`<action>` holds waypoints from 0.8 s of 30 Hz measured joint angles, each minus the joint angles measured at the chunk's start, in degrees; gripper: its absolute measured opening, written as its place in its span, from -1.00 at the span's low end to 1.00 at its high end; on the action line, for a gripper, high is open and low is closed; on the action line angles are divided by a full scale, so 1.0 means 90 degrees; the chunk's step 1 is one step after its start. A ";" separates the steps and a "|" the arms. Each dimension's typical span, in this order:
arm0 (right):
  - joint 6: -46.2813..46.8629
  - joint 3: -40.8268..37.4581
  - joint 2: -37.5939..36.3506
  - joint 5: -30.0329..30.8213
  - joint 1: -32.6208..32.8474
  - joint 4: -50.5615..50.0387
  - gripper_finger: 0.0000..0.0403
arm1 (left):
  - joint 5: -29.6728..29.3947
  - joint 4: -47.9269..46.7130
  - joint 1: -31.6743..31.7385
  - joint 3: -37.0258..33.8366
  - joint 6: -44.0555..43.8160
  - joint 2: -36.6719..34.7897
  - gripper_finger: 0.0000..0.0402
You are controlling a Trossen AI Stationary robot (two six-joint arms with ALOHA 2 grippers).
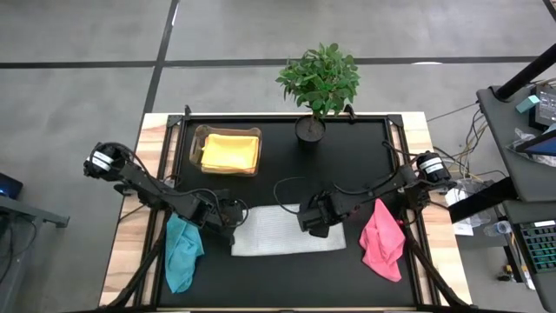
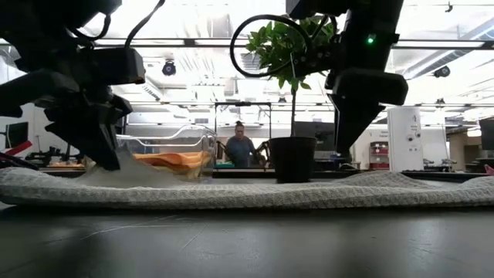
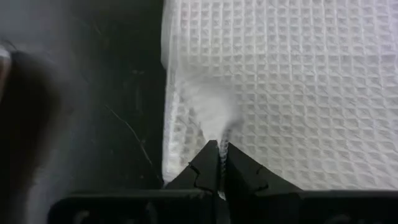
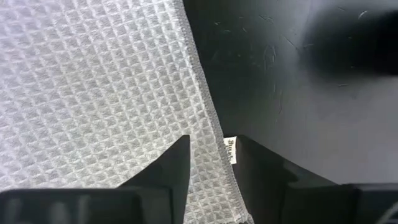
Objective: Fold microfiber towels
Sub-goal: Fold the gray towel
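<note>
White-grey waffle-weave towel (image 1: 287, 230) spread flat on the black table (image 1: 365, 156), near the front edge, between both arms. Left gripper (image 3: 219, 149) pinched shut on a small raised tuft of the cloth near the towel's left edge, lifting it into a little peak. Right gripper (image 4: 212, 146) poised over the towel's right hem, fingers (image 4: 171, 165) parted with the stitched edge and a small label between them, not clamped. Teal towel (image 1: 182, 252) crumpled at the front left, beside the left arm. Pink towel (image 1: 382, 239) crumpled at the front right. Yellow towel (image 1: 230, 152) folded inside a clear plastic box (image 1: 198, 139) farther back. Potted plant (image 1: 319, 87) at the rear centre. Person (image 2: 241, 147) seated far off in the room behind.
</note>
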 joint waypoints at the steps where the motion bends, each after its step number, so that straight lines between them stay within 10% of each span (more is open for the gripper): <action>1: -0.0029 0.0000 0.0000 -0.0004 0.0002 0.0000 -0.38 | -0.0030 -0.0003 0.0000 0.0000 0.0021 -0.0010 -1.00; 24: 0.1864 -0.0002 -0.0097 -0.0562 0.1582 0.0056 -0.25 | -0.0040 -0.0452 -0.0060 0.0321 0.0356 -0.0693 -0.15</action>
